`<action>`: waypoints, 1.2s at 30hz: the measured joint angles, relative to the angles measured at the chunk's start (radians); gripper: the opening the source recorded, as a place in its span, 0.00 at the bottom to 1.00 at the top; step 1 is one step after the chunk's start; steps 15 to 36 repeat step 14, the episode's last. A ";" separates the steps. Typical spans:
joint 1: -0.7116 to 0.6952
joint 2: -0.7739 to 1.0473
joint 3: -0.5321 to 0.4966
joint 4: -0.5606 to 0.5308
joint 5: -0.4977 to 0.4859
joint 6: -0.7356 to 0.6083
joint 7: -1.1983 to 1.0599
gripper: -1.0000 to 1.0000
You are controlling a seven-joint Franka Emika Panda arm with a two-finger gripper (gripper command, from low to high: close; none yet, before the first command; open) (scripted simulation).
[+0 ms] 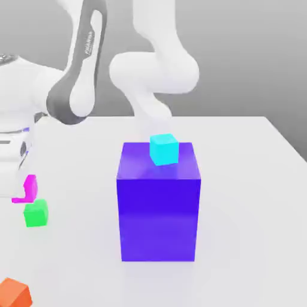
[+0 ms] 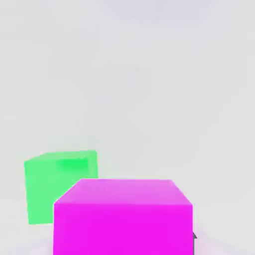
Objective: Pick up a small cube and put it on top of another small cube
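**Four small cubes, one big block, pink cube in the grip**

Four small cubes and one large block share the white worktop (image 1: 252, 198). Starting at the exterior view's left, the pink cube (image 1: 27, 189) sits at the very edge of the picture, just under the white arm (image 1: 78, 90), which bends down on that side. The fingers are closed nearly all the way, and the hand view has the pink cube (image 2: 123, 216) large and close in front of the camera, so it appears to be held between them; the fingers themselves cannot be made out.

Just below the pink cube in the exterior view, and a touch to its right, the green cube (image 1: 36, 213) rests on the worktop. The two look almost touching from here, though whether they meet is unclear. In the hand view the green cube (image 2: 52, 187) lies behind the pink one and is partly covered by it.

Near the bottom left corner an orange cube (image 1: 14, 293) lies on the worktop, well apart from the other two.

At the middle stands the tall blue-violet block (image 1: 159, 219), upright. A cyan cube (image 1: 163, 149) sits on its top face, near the middle.
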 joint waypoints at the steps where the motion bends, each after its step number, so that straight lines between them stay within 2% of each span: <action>1: -0.009 -0.013 -0.012 -0.012 -0.006 -0.002 -0.042 0.00; 3: -0.024 -0.039 -0.037 -0.034 -0.015 -0.005 -0.128 0.00; 5: -0.016 -0.010 -0.050 -0.040 0.031 0.027 -0.198 0.00; 8: 0.001 0.083 -0.036 -0.038 0.176 0.102 -0.312 0.00; 11: -0.047 0.188 0.051 -0.030 0.360 0.180 -0.444 0.00; 12: -0.064 0.211 0.076 -0.028 0.400 0.197 -0.473 1.00; 36: -0.064 0.211 0.076 -0.028 0.400 0.197 -0.473 1.00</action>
